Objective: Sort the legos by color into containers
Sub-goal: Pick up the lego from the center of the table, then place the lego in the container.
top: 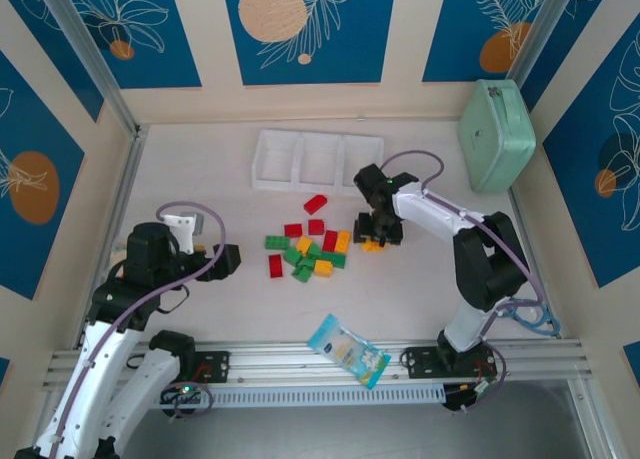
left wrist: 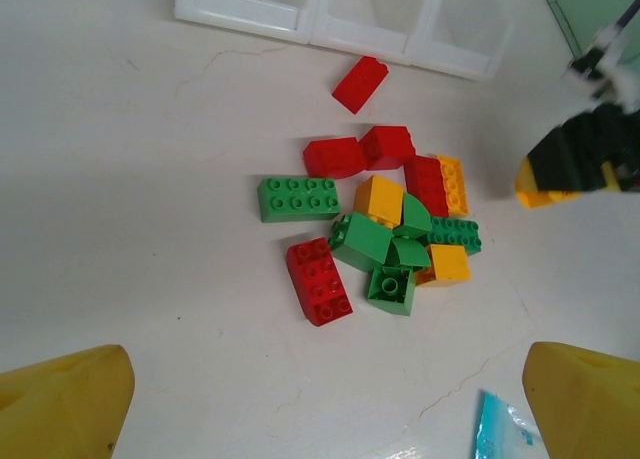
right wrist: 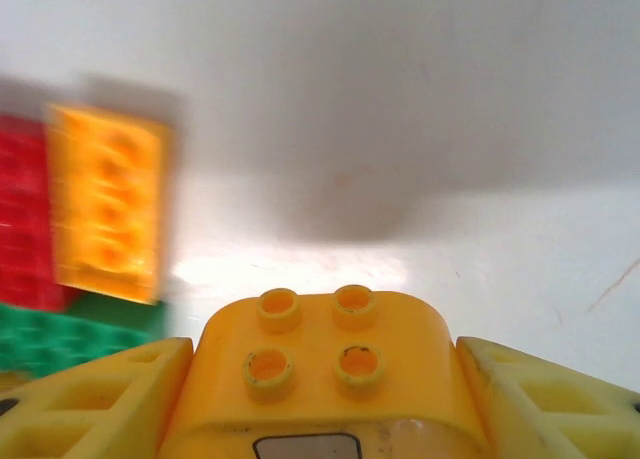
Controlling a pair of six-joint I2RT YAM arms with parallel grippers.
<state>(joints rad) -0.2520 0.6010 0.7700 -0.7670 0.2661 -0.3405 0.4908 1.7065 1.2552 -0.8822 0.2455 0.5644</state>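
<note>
Right gripper [top: 378, 235] is low at the table, just right of the lego pile [top: 305, 251]; jaws about half closed, pressed against both sides of a yellow-orange brick [right wrist: 320, 379] with 4 studs facing up; cannot tell whether the brick is off the table; left gripper [top: 226, 259] wide open, nothing between its fingertips [left wrist: 60, 404], left of the pile and apart from it; pile is red, green and orange, mid-table; 1 red brick [top: 316, 203] lies alone between pile and white 3-compartment tray [top: 300, 164] at the far side; mint-green case [top: 497, 134] far right; snack packet [top: 348, 351] at near edge
</note>
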